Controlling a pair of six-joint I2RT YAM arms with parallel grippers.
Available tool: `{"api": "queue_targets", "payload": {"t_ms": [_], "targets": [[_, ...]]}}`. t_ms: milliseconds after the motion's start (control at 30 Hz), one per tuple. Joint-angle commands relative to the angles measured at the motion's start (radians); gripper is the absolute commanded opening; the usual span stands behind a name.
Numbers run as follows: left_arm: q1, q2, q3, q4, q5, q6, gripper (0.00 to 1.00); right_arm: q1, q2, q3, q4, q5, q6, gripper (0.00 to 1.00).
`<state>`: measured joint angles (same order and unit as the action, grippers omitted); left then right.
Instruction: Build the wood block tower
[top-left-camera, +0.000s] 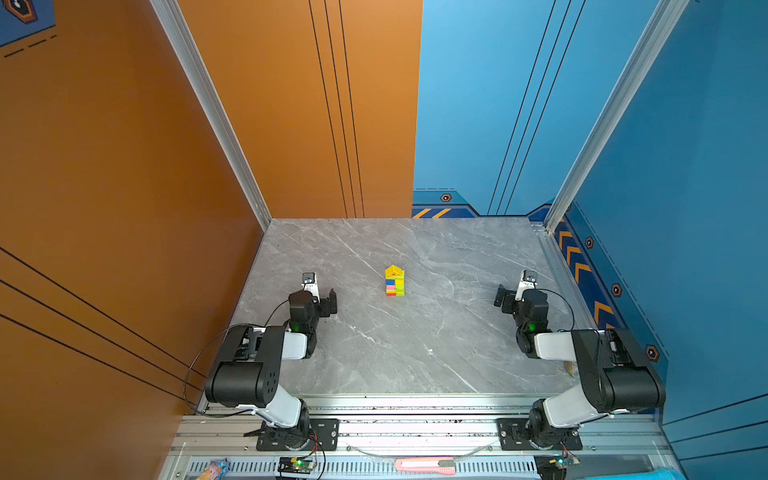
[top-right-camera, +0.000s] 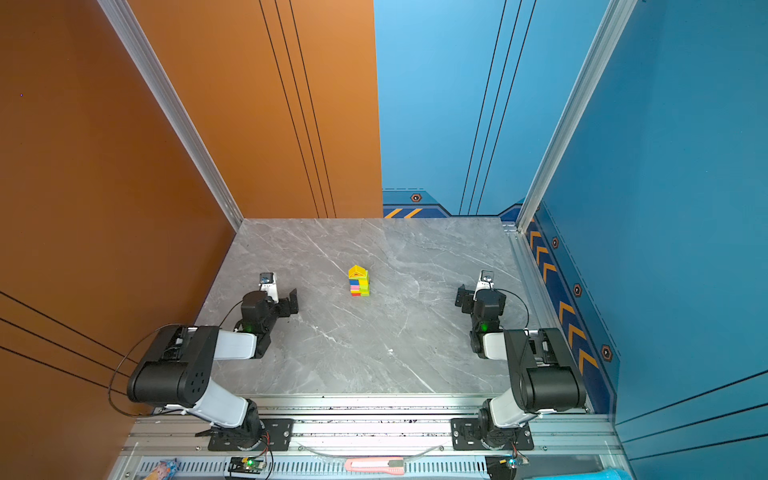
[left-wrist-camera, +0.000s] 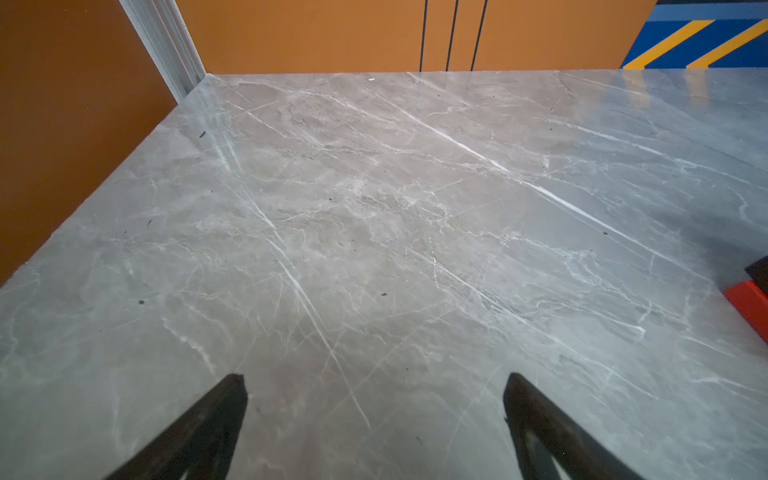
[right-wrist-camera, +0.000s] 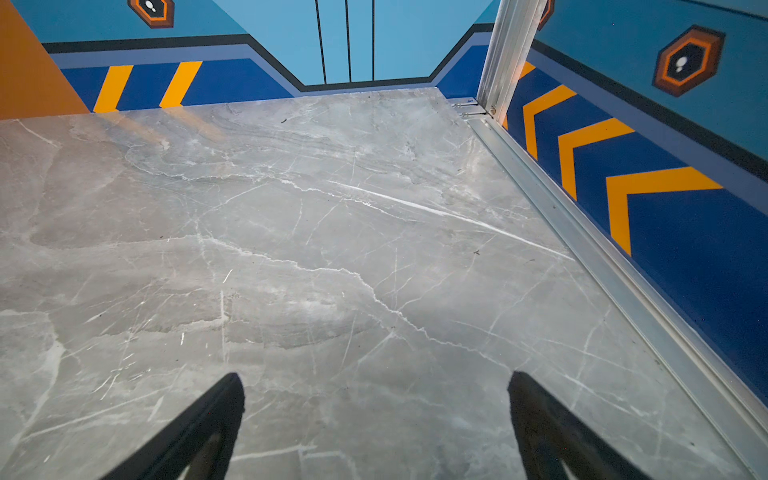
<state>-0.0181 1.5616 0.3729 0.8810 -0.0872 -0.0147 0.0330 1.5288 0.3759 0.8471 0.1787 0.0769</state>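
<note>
Both arms are folded in close to their bases, mirror images of each other. The left arm (top-left-camera: 249, 365) rises from its mount on the aluminium rail (top-left-camera: 415, 428) at the near edge, bends at a black elbow out by the orange wall, and brings its forearm back in over the grey marble tabletop (top-left-camera: 374, 353). Its wrist points toward the far wall. The right arm (top-left-camera: 615, 374) takes the same pose on the blue-wall side.

The left gripper (top-left-camera: 327, 304) hangs over the left part of the table with its jaws spread wide and nothing between them. In its wrist view the two dark fingers (left-wrist-camera: 235, 390) frame only bare marble. The right gripper (top-left-camera: 502, 300) stands equally wide apart and empty over the right part, and its fingers (right-wrist-camera: 232, 390) also frame bare stone.

The tower (top-left-camera: 395, 283) stands upright near the middle of the table, between the two grippers and well apart from both. In both top views its wood blocks show red, pink and blue layers on one side and lime and yellow layers on the other. A yellow triangular prism (top-right-camera: 358, 272) caps it as a roof. The corner of a red block (left-wrist-camera: 748, 307) shows at the border of the left wrist view.
</note>
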Motion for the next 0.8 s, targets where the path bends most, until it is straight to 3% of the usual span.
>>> {"api": "queue_targets", "payload": {"t_ms": [0, 767], "targets": [[0.003, 0.001, 0.014, 0.021, -0.033, 0.01, 0.98, 0.004, 0.002, 0.008, 0.012, -0.003, -0.015, 1.0], [-0.008, -0.003, 0.013, 0.022, -0.051, 0.015, 0.98, 0.005, 0.001, 0.008, 0.012, -0.002, -0.016, 1.0]]}}
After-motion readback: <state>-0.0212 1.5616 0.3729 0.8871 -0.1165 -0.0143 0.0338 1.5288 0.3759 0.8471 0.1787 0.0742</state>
